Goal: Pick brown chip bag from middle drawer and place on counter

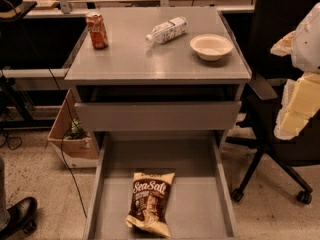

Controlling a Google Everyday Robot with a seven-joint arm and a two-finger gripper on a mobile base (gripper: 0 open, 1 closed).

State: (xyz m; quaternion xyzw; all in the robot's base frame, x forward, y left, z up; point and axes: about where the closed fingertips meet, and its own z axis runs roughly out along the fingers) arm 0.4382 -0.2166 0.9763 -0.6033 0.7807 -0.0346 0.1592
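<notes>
Bag lies flat in the open drawer. My gripper hangs beyond the counter's right edge, well apart; it is open and holds nothing.

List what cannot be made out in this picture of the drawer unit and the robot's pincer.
All in the camera view:
1. The pincer, at the right edge beside the counter: partly cut off by the frame.
2. The middle drawer: front end cut off by the bottom edge.
3. The brown chip bag: print below "Sea Salt" too small to read.
4. The upper drawer: inside hidden by its front panel and the counter.
</notes>
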